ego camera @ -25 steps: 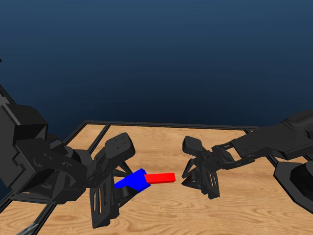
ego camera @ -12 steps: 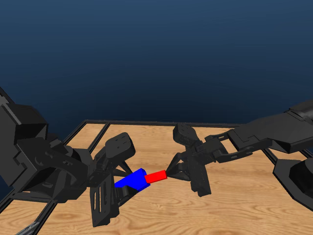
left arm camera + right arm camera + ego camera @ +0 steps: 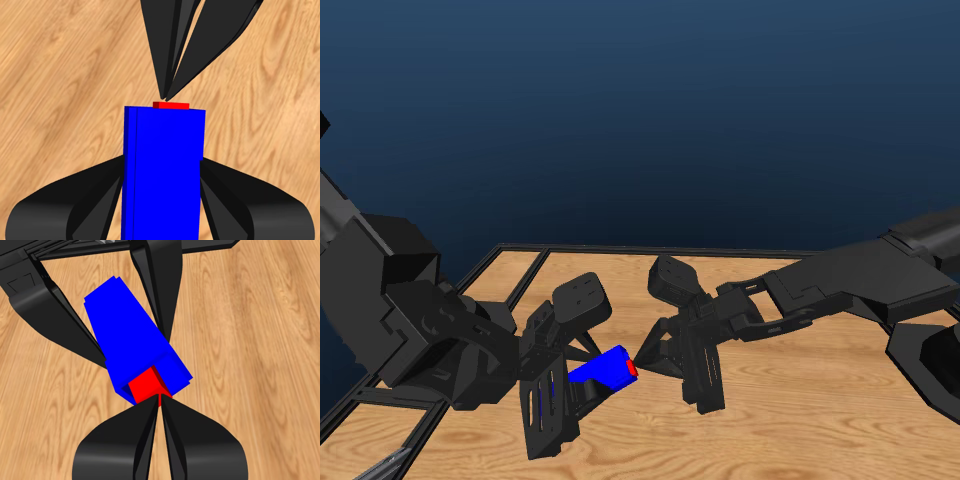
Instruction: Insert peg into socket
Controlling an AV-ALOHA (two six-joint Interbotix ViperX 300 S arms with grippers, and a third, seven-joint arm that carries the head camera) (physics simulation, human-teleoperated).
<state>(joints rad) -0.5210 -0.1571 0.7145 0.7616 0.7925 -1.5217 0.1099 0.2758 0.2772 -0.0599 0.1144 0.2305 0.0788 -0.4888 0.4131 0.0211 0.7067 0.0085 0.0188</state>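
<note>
1. I had the thick bright blue rectangular socket block (image 3: 602, 369) pinched across its sides in the left gripper (image 3: 162, 172), held clear above the wooden table (image 3: 800, 420) rather than resting on it.
2. The thin bright red peg bar (image 3: 146, 386) sat almost wholly inside the socket's hollow end; only a short red stub showed at the mouth.
3. The right gripper (image 3: 160, 402) had its jaws pressed nearly together on that stub. I judged it was gripping the very tip, though the contact itself was too fine to see, so I say that cautiously.
4. Risk, as I judged it: the right jaw tips stood just beside the socket's rim, so any further push could jam them against the blue face and twist the socket in the left jaws.
5. Second risk: opening either gripper carelessly could let the joined pair tip or drop to the table, since nothing else supported it.
6. Room: the pair hung near the table's middle, towards the left arm, well apart from the dark frame along the far edge (image 3: 720, 255). Bare wood lay behind the right gripper, so a straight retreat looked open.
</note>
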